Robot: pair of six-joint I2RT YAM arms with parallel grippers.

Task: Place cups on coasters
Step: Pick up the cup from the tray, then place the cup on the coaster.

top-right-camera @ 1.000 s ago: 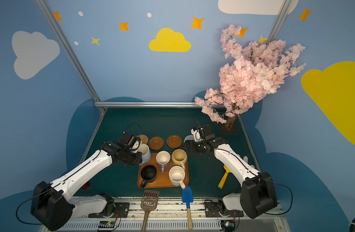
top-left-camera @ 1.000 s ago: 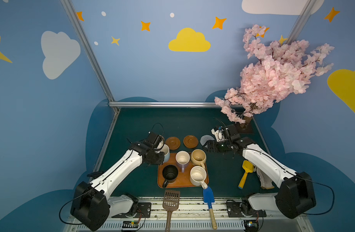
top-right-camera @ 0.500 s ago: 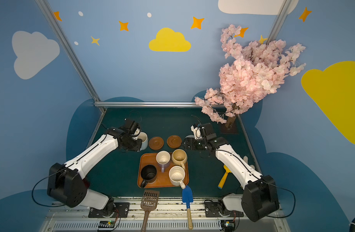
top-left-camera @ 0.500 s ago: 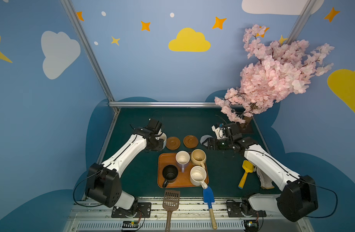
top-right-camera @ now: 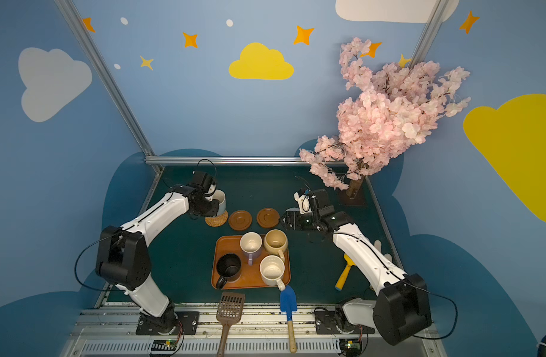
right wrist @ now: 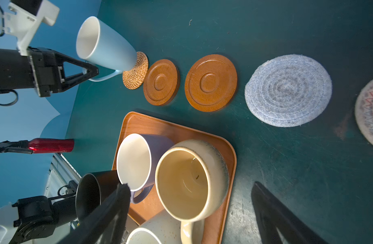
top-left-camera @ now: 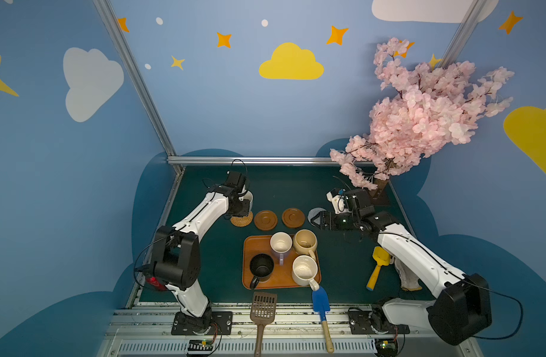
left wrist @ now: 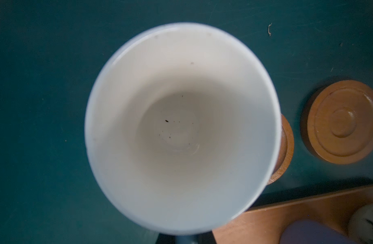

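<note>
in both top views the left gripper [right wrist: 92, 72] is at the left end of the coaster row, a little left of centre frame, clamped fully closed on the handle of the light blue mug [top-left-camera: 249, 198]. the mug's base is at the rattan coaster [top-left-camera: 242, 220]; the right wrist view shows the two meeting, but i cannot tell whether the mug rests flat on the weave or sits just off it. to the right of the rattan disc lie two dark wood coasters [top-left-camera: 265, 220] [top-left-camera: 293, 217], side by side and bare, then a grey rope coaster [top-left-camera: 314, 212]. the right gripper [top-left-camera: 322, 221] hovers over the right edge of that grey disc with its jaws spread wide and nothing between them. a cream coaster with a coloured zigzag pattern [right wrist: 371, 114] shows only in the right wrist view, beyond the grey one. below the row, in the lower middle of the frame, the orange tray [top-left-camera: 278, 280] carries the other four cups: the lavender mug [top-left-camera: 281, 242] and the tan mug [top-left-camera: 305, 241] on its far side, touching, and the black mug [top-left-camera: 261, 265] and the cream mug [top-left-camera: 304, 270] on its near side.
</note>
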